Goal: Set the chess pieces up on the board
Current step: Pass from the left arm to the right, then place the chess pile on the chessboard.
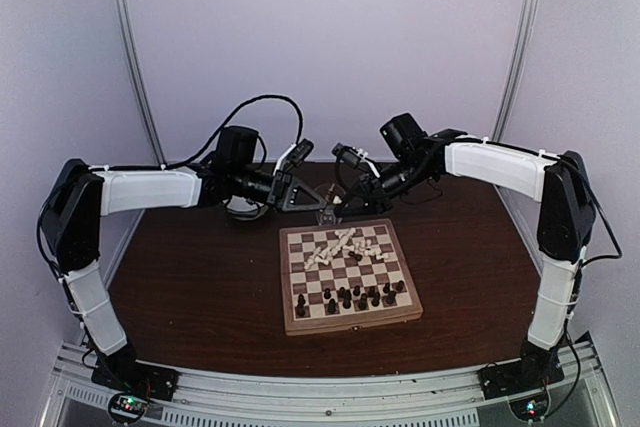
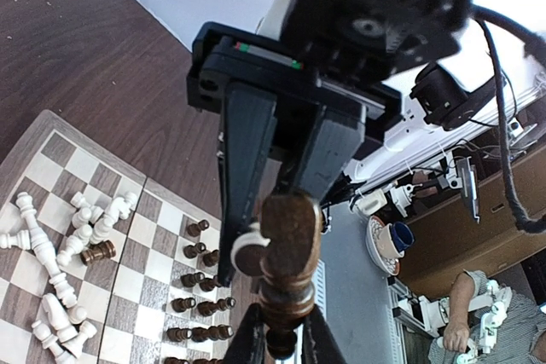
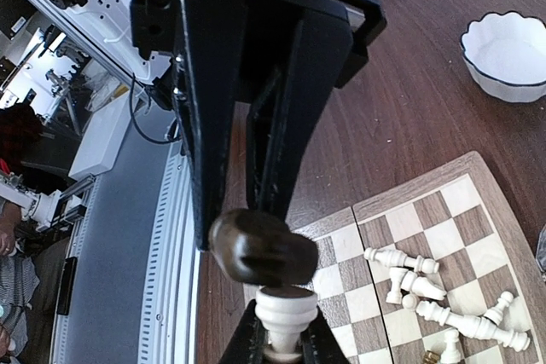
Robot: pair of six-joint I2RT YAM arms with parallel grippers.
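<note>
Behind the board (image 1: 400,312) my two grippers meet tip to tip. My left gripper (image 2: 286,340) (image 1: 318,205) is shut on a dark brown chess piece (image 2: 292,253). My right gripper (image 3: 286,345) (image 1: 345,203) is shut on a cream-white piece (image 3: 287,311), whose round base (image 2: 241,255) sits right beside the dark piece (image 3: 260,249). Whether the two pieces touch I cannot tell. On the board, white pieces (image 1: 345,245) lie toppled in a heap at the far side. Dark pieces (image 1: 352,297) stand in the near rows.
A white scalloped bowl (image 3: 508,53) rests on the dark brown table (image 1: 200,277) beyond the board's far corner. Cables hang round both wrists. Each arm's long black fingers (image 2: 247,159) (image 3: 209,125) fill the other's wrist view.
</note>
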